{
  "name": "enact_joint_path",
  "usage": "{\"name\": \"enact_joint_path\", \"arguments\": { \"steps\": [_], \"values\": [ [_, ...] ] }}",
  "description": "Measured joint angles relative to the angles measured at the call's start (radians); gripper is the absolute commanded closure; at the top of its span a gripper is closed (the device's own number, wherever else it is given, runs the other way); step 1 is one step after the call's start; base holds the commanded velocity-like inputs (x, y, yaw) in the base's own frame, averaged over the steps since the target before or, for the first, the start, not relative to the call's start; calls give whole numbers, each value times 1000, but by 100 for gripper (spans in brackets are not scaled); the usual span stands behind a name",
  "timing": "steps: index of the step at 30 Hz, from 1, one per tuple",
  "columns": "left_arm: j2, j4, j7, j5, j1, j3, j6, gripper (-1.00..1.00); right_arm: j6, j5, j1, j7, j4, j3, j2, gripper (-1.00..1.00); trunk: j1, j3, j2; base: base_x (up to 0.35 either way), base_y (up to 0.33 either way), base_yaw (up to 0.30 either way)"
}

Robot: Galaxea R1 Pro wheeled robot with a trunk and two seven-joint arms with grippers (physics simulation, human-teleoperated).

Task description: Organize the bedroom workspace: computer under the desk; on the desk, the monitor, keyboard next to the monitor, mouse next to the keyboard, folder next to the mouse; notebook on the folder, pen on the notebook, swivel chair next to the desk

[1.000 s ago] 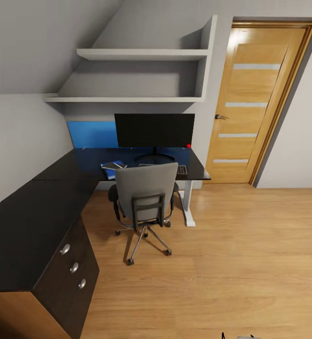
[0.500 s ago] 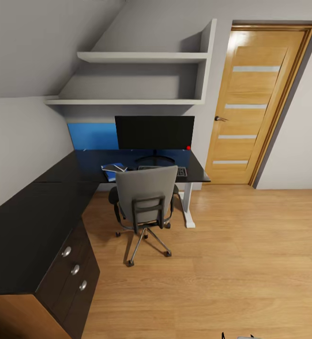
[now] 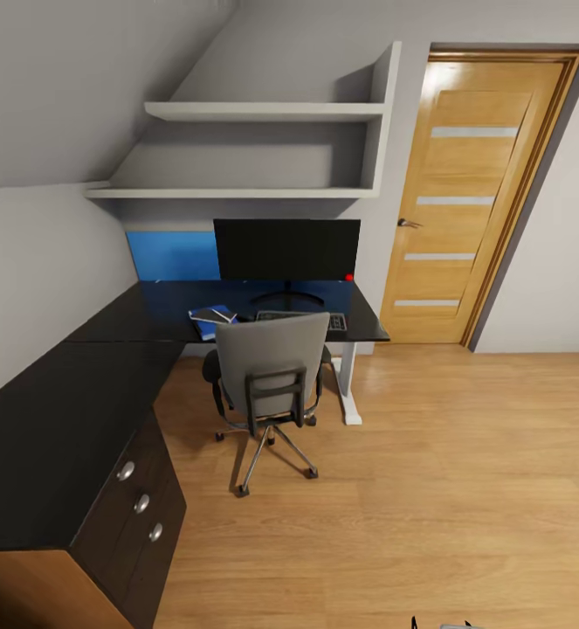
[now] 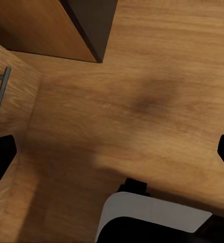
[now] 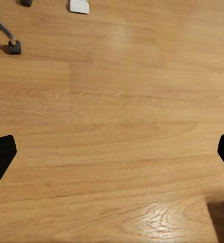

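The bedroom's light wood floor [image 3: 429,489] is stretching out ahead in the head view, with a wooden door [image 3: 468,192] standing shut at the far right. The L-shaped desk [image 3: 53,411] is running along the left wall and turning across the far corner under two grey shelves [image 3: 263,148]. The swivel chair [image 3: 270,376] is sitting with its back to the camera, tucked against the desk's far wing. The monitor [image 3: 286,250] is standing upright on the desk behind the chair. The keyboard [image 3: 334,321] is peeking out at the right of the chair's back, in front of the monitor's base. The folder [image 3: 206,324] is lying on the desk, left of the keyboard, with the notebook [image 3: 210,314] resting on top of it.

The left gripper [image 4: 112,152] is hanging over bare floor near the desk's wooden side, its fingers spread wide and holding nothing. The right gripper [image 5: 112,152] is likewise gaping empty above the floor, near a chair castor [image 5: 13,47]. Both are well apart from the desk's far wing and everything on it.
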Motion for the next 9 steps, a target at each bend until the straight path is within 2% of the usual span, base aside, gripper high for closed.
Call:
{"name": "enact_joint_path", "arguments": {
  "steps": [9],
  "values": [
    [0,0,1,0,0,0,-1,-100,0,0,0,0,0,0,0,-100,-35,28,63,0,0,0]
  ]
}}
